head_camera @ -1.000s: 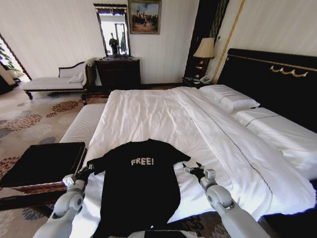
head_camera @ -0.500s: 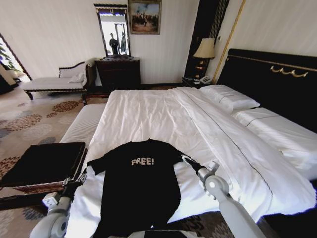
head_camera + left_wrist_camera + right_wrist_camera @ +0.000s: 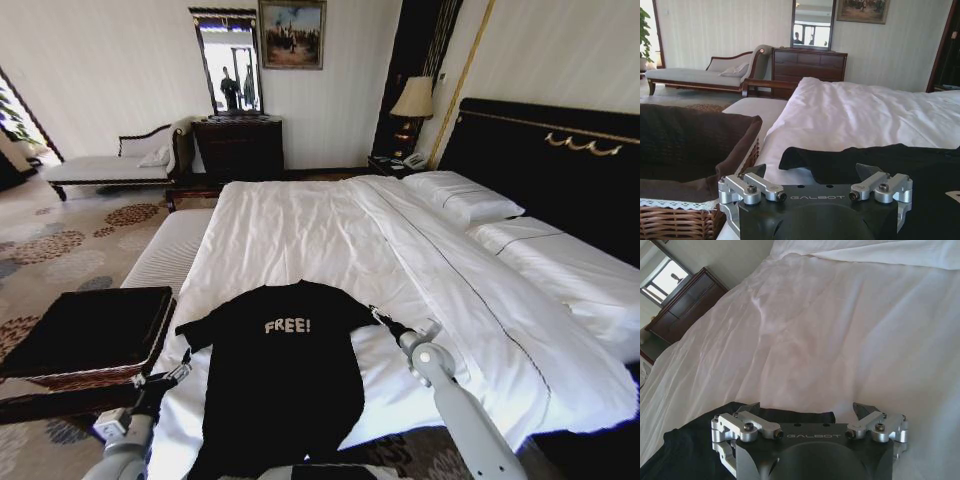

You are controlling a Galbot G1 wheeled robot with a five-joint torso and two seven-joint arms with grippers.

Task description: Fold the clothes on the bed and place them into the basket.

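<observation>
I am looking down the bed [image 3: 300,230], whose white duvet is filling the middle of the head view, with the pillows and black headboard at the upper right. The black T-shirt [image 3: 285,370] is lying flat near the foot of the bed, in the lower centre of the frame, chest up, with the white "FREE!" lettering readable and both short sleeves spread outward. Its hem is hanging toward the lower edge of the frame.

The basket [image 3: 90,335] is sitting at the lower left, just beside the bed's corner, its dark lining facing up; in the left wrist view its wicker wall and lace trim [image 3: 675,215] are showing close to the camera.

I am holding the left gripper [image 3: 178,372] low at the lower left of the head view, between the basket and the shirt's left sleeve, just off the sleeve's tip. In the left wrist view the fingers [image 3: 867,170] are standing spread apart, with nothing between them and the sleeve lying just ahead.

The right gripper [image 3: 385,322] is sitting right of centre, at the edge of the shirt's right sleeve. In the right wrist view its fingers [image 3: 862,410] are also spread, poised over the sleeve's edge where black cloth meets white duvet; I cannot tell whether the tips are touching the fabric.
</observation>
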